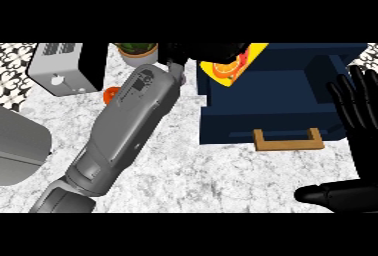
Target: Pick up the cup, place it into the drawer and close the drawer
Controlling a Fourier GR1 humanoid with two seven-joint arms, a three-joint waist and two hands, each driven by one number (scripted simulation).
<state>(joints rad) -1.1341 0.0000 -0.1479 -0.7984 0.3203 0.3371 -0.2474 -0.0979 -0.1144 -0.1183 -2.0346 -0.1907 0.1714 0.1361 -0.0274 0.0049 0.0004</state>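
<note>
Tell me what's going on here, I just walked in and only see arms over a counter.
The robot's left hand is stretched far over the marble counter to the back of the blue drawer unit, above a yellow and orange thing there. The hand is dark and mostly hidden, so its grasp cannot be judged. The right hand rests open at the right edge, fingers up. The wooden handle faces the robot.
</note>
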